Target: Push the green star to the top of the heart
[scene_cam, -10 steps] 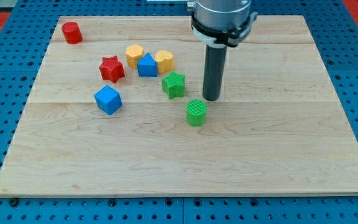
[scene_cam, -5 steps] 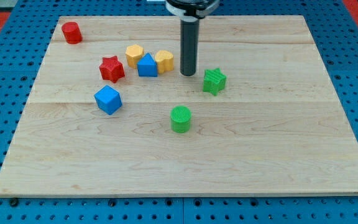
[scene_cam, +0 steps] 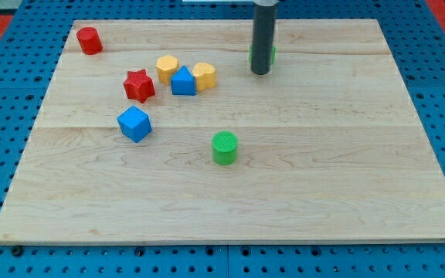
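The green star (scene_cam: 273, 54) lies near the view's top, mostly hidden behind my dark rod; only slivers of it show at the rod's sides. My tip (scene_cam: 261, 72) rests on the board just below the star, touching or nearly touching it. The yellow heart (scene_cam: 204, 75) sits to the left of the tip, in a cluster with other blocks. The star is up and to the right of the heart, well apart from it.
A blue triangular block (scene_cam: 182, 81) touches the heart's left side, with a yellow hexagon (scene_cam: 167, 69) and a red star (scene_cam: 139, 85) beside it. A blue cube (scene_cam: 134, 123) lies lower left, a green cylinder (scene_cam: 224, 147) below centre, a red cylinder (scene_cam: 90, 40) at top left.
The green star has moved from right of the heart up toward the view's top. My tip has moved right and up and now stands just below the star. The green cylinder shifted left earlier.
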`<move>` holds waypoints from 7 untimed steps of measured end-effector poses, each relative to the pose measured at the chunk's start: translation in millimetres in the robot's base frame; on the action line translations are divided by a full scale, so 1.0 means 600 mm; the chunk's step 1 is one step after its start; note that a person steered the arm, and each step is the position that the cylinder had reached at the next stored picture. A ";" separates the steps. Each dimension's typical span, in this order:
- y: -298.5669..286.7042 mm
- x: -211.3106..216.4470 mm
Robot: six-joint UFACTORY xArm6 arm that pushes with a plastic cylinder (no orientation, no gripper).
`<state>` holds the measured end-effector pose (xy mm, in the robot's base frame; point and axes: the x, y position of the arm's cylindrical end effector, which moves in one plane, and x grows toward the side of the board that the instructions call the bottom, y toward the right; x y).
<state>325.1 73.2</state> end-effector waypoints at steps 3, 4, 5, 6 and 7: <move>-0.107 -0.076; -0.017 -0.071; 0.031 -0.106; 0.036 -0.165; -0.057 -0.127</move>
<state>248.6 39.0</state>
